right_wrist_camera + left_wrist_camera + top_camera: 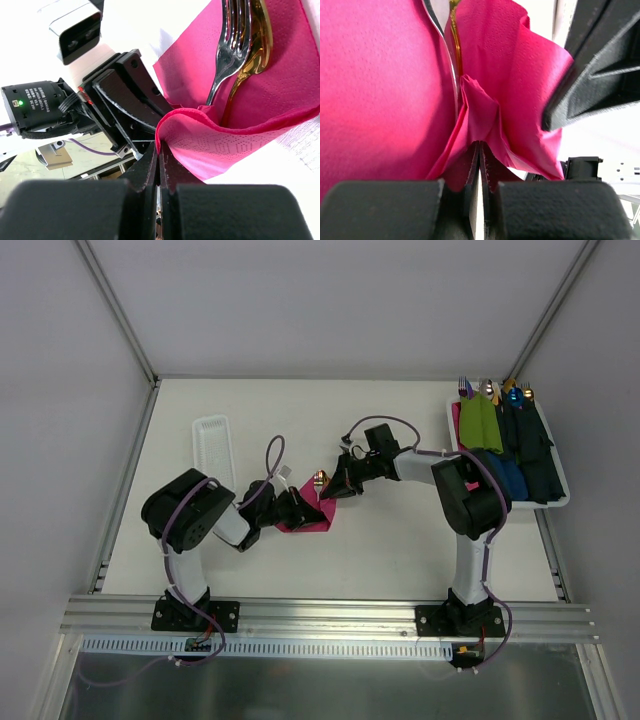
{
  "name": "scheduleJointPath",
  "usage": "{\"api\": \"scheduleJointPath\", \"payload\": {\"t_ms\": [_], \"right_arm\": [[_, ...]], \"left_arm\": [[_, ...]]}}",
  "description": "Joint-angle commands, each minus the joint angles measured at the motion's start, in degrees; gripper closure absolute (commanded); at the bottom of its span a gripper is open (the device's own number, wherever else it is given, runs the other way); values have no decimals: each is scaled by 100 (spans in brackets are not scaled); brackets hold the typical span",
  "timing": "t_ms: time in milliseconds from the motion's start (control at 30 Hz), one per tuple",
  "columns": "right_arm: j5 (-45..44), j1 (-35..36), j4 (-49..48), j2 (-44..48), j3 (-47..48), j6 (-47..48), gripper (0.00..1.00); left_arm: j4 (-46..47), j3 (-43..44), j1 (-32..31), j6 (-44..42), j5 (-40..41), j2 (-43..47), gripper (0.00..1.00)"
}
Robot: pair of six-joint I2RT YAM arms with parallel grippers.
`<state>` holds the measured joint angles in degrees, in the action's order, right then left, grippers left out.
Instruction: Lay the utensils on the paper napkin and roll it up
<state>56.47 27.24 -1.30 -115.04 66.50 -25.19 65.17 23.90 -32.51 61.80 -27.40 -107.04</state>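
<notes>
The napkin [312, 518] is seen mid-surface [400, 540], partly folded over, between both hands. One fold is pinched by the clenched left hand [479, 150], and the opposite edge is gripped by the clenched right hand [159, 155]. The utensils [260, 30] are laid on the napkin, stems tucked under the fold, heads exposed.

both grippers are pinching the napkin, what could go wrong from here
Both the left gripper and right gripper are shut on the thin napkin; pulling apart may tear it. The utensils lie loose under the fold and might slide out during rolling.
</notes>
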Motion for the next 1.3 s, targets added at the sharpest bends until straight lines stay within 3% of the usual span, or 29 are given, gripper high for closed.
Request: {"api": "scheduleJointPath", "payload": {"t_ms": [0,467,800,1267], "right_arm": [[145,27,-116,79,162,49,100],[136,79,7,184,179,172,100],[49,185,104,140,328,287,100],[-285,527,464,-290,733,234,100]], "left_arm": [[49,-96,61,-204,147,342,100],[-65,-878,228,-133,437,1027,100],[-900,-1037,263,-318,806,1581,100],[-1296,-826,263,-432,841,1195,100]]}}
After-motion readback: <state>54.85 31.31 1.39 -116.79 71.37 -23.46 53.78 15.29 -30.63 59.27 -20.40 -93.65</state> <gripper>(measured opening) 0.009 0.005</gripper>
